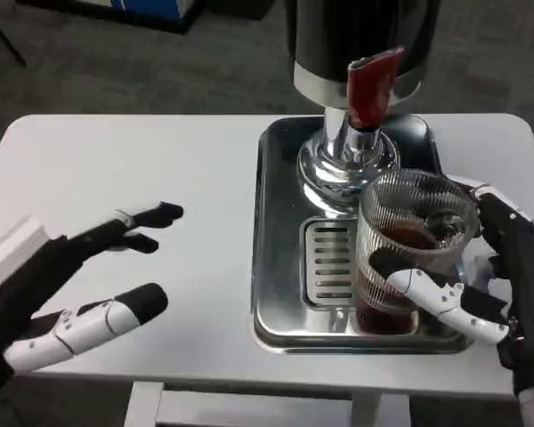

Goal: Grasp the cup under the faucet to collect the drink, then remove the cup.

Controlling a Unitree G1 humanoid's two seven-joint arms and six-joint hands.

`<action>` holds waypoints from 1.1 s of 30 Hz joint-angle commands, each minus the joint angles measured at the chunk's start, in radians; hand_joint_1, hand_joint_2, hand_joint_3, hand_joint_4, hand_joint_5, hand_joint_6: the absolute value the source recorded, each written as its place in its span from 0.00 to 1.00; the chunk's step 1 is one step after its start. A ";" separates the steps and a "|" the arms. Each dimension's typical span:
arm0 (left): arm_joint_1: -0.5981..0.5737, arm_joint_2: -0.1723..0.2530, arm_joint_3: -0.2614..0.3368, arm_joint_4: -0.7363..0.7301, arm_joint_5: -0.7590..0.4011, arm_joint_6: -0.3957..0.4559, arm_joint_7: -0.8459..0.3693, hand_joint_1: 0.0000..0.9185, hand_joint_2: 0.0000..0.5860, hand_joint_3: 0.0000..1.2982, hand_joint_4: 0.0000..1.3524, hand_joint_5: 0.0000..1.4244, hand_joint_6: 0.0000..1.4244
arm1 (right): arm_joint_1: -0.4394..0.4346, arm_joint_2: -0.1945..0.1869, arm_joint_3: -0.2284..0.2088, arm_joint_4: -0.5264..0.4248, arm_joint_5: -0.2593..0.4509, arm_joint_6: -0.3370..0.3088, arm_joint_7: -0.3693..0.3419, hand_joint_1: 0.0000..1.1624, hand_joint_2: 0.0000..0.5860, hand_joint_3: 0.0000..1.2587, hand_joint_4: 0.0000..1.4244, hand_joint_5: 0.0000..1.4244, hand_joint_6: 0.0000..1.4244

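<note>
A clear ribbed cup point(409, 245) holding dark brown drink stands over the front right of the steel drip tray point(280, 267). My right hand point(485, 285) wraps around it, thumb across the front and fingers behind the rim. Above and slightly left of the cup is the dispenser's chrome faucet point(347, 156) with its red lever point(371, 84). My left hand point(80, 285) hovers over the table at the left, fingers spread and pointing right, holding nothing.
The black dispenser body point(360, 36) rises at the back of the tray. A slotted grate point(331, 260) lies in the tray left of the cup. The white table point(142, 160) has its front edge near my hands; grey carpet lies beyond.
</note>
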 commanded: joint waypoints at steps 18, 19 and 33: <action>-0.015 0.047 -0.051 -0.083 -0.010 -0.029 -0.073 0.00 0.15 0.14 0.10 0.15 0.14 | 0.141 -0.060 -0.085 -0.218 0.093 -0.037 0.167 0.77 0.32 0.87 0.90 1.00 1.00; -0.008 0.047 -0.047 -0.101 -0.014 -0.030 -0.076 0.00 0.15 0.14 0.09 0.15 0.14 | 0.151 -0.063 -0.089 -0.229 0.099 -0.037 0.175 0.77 0.32 0.87 0.90 1.00 1.00; 0.054 0.045 -0.019 -0.226 -0.055 -0.021 -0.106 0.00 0.15 0.13 0.08 0.14 0.13 | 0.234 -0.079 -0.127 -0.337 0.148 -0.037 0.243 0.77 0.32 0.88 0.91 1.00 1.00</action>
